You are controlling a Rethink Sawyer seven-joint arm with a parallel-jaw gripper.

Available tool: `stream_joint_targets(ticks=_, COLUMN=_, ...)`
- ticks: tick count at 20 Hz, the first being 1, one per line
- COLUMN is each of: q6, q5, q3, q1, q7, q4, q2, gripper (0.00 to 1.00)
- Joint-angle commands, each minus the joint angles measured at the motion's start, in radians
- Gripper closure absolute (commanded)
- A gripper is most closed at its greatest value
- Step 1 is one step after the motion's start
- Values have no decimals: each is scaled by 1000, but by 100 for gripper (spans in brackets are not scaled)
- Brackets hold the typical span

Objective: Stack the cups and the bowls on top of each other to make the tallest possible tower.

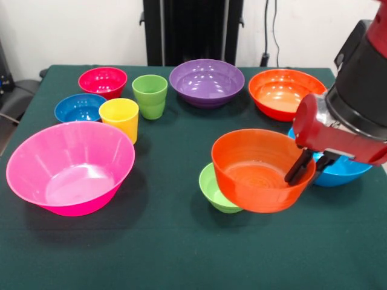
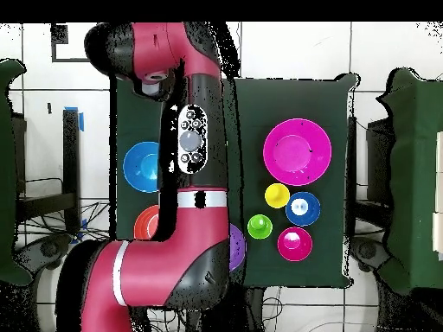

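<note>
The end effector (image 1: 307,167) grips the rim of the orange-red bowl (image 1: 261,170), held tilted above the bench (image 1: 169,241), beside the small green bowl (image 1: 216,188) and light blue bowl (image 1: 338,172). Step in hand: carrying. Next: level it over a chosen base before releasing.

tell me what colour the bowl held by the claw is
Orange-red. The bowl sits lifted and tilted in the claw, clearest in the front view.
</note>
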Motion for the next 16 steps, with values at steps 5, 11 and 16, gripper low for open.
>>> stream_joint_targets(ticks=5, q6=-101, q5=-27, q3=45, q1=0, q7=-204, q4=248, q2=-30, gripper=100)
stream_joint_targets(ticks=11, q6=-115, q5=-32, q3=39, q1=6, q7=-177, q4=296, q2=-53, gripper=100)
stream_joint_targets(ticks=16, q6=-79, q5=-34, q3=39, q1=8, q7=-179, q4=294, q2=-56, gripper=100)
